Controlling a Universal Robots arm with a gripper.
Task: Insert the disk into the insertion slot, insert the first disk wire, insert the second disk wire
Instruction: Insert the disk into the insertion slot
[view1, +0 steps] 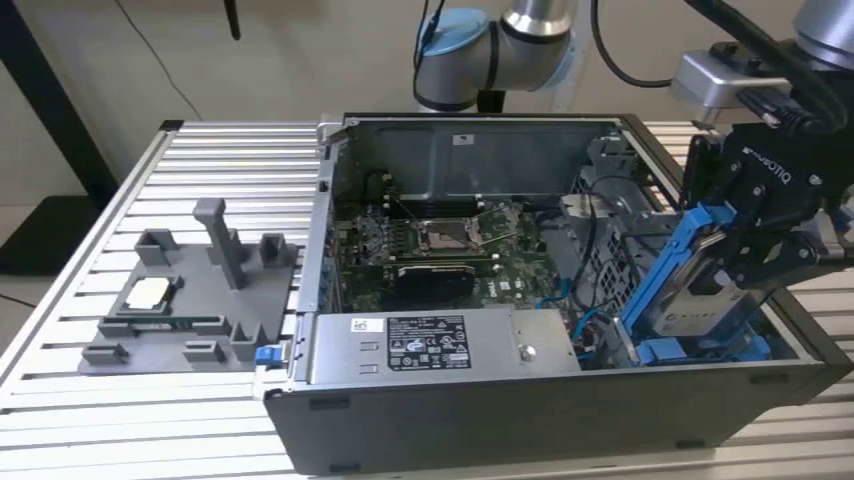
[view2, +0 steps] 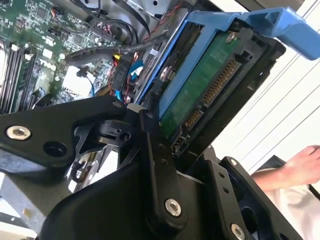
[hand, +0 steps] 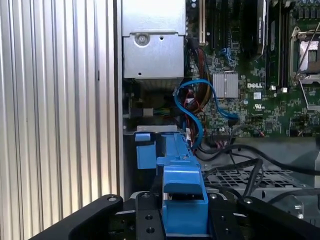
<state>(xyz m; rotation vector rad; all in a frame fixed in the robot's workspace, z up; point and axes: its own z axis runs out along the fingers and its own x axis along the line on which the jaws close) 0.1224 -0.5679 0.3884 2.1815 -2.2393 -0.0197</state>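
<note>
The lower end of the disk (view1: 697, 300) drops behind the wall of the computer case (view1: 534, 420) in the exterior view, so I cannot tell whether it touches anything there. The gripper (view1: 754, 265) is cut off by the frame edge on the exterior view's right. In the first wrist view only the narrow edge of the disk's blue carrier shows, and the black fingers (hand: 222, 220) press on it from both sides, pinching the disk.

The disk hangs tilted over the end of the case at the exterior view's right, its upper end above the rim. The insertion slot (hand: 235, 177) lies directly below the disk, in the near right corner of the case, by the blue plastic pieces. A person's hand (view2: 302, 167) is cut by the edge of the second wrist view.

That view shows the disk's underside: a green circuit board with a row of gold contacts, framed in glossy blue plastic. A blue cable (hand: 197, 107) loops over the green motherboard (view1: 441, 240). The power-supply box (view1: 427, 345) is plain grey sheet metal with a white label. The case rests on a ribbed aluminium surface (view1: 214, 420), beside a matte grey moulded tray (view1: 187, 290).
</note>
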